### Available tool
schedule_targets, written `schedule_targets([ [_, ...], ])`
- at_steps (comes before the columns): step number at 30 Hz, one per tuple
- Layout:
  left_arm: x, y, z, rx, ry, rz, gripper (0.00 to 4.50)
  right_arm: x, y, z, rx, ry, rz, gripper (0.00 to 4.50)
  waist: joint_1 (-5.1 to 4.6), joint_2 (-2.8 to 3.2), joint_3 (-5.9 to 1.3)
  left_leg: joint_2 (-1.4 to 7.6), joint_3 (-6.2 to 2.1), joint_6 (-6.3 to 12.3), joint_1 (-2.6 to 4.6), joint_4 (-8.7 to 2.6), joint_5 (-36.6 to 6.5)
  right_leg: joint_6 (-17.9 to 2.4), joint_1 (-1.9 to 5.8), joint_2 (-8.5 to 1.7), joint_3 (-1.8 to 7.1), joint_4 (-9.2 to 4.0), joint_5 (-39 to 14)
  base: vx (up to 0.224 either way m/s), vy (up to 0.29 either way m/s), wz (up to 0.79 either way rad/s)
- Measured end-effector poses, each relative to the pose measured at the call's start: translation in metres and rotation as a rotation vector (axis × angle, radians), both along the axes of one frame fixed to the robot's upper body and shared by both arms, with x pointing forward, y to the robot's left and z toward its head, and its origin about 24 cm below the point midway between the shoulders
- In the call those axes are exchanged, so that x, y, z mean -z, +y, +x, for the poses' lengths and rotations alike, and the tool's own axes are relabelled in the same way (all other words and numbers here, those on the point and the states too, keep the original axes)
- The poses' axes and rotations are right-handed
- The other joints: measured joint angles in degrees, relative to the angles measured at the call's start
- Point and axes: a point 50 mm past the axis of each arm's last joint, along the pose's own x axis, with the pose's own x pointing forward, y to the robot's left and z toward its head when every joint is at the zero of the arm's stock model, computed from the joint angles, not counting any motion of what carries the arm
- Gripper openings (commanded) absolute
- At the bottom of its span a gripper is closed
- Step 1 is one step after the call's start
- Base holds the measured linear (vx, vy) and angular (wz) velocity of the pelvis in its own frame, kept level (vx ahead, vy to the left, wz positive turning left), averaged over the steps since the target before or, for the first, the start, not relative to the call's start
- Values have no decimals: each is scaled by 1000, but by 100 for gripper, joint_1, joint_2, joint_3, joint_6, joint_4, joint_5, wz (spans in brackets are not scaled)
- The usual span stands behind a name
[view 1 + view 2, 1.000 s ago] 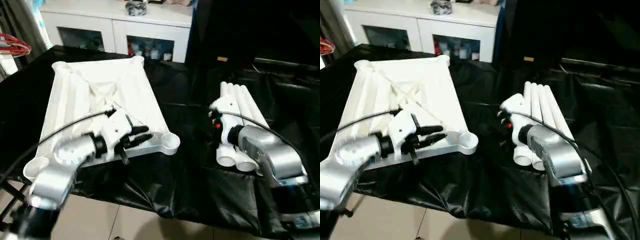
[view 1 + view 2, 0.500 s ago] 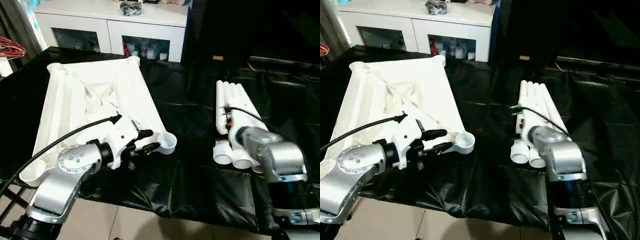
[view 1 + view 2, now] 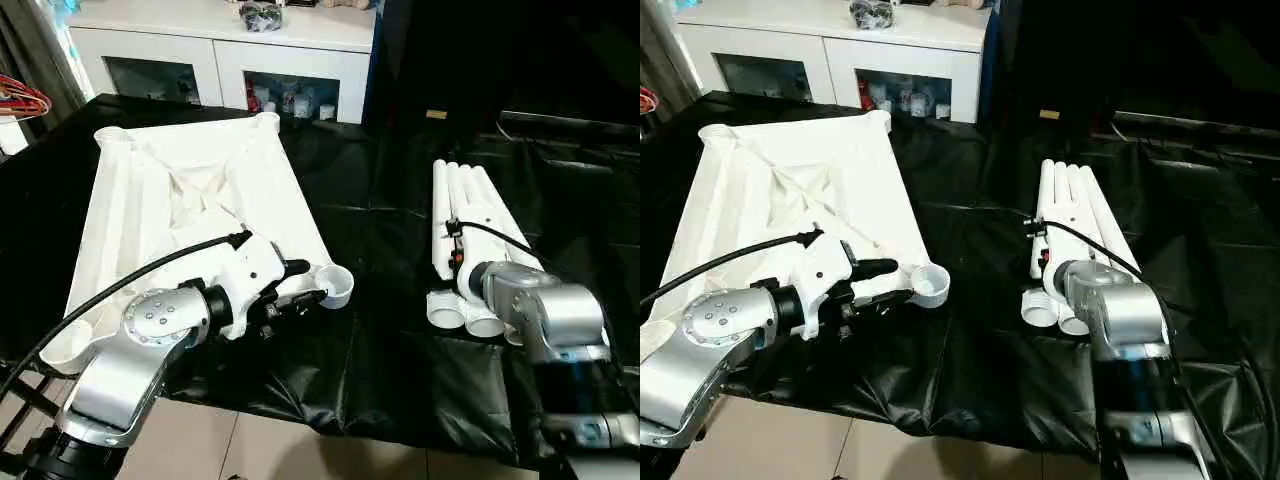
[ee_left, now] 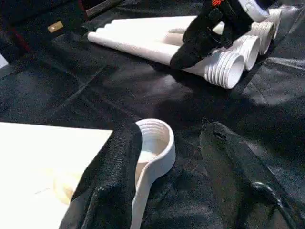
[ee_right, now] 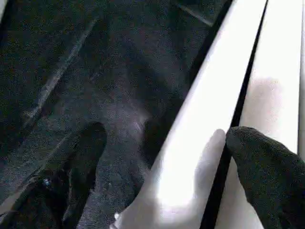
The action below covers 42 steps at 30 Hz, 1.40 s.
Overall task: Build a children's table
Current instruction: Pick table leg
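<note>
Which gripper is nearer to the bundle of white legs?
Right. The right gripper is down on the white legs; the left gripper is across the table at the tabletop's corner socket.

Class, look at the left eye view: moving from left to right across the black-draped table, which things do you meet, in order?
Tabletop → left pincer → near corner socket → bare black cloth → bundle of legs with the right arm's wrist upon it.

Bare black cloth point(image 3: 385, 250) lies open between the tabletop point(image 3: 180, 190) and the legs point(image 3: 470, 215).
</note>
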Motion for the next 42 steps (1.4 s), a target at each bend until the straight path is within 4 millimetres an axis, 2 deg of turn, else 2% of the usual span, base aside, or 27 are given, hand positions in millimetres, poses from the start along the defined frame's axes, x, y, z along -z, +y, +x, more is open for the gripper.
schedule_targets([
  [13,6,2,-5,3,22,22,232,5,-2,6,29,79,58,450,-1,0,0,0,0,-1,1,1,1,0,0,0,0,1,0,0,0,0],
  [20,9,-1,-7,35,42,36,232,16,0,7,40,152,79,450,2,0,0,0,0,-1,-1,0,1,0,0,0,0,0,0,0,0,0],
  [29,11,-5,-10,61,57,41,237,16,2,15,40,188,86,372,-4,-5,-1,0,0,-9,1,1,6,-2,0,0,0,4,2,0,0,0],
  [31,11,-4,-10,59,56,47,237,17,3,17,40,188,92,368,-3,-19,-3,1,0,-9,1,1,6,-2,0,0,-1,4,2,0,0,0],
  [34,10,-4,-10,59,55,50,237,17,5,19,46,187,107,331,0,-23,-5,0,0,-9,0,1,6,-2,0,0,0,3,2,0,0,0],
  [42,9,-3,-10,61,48,57,237,17,10,26,61,190,130,275,0,-46,-4,1,0,-10,1,0,7,-2,0,0,-1,3,2,0,0,0],
])
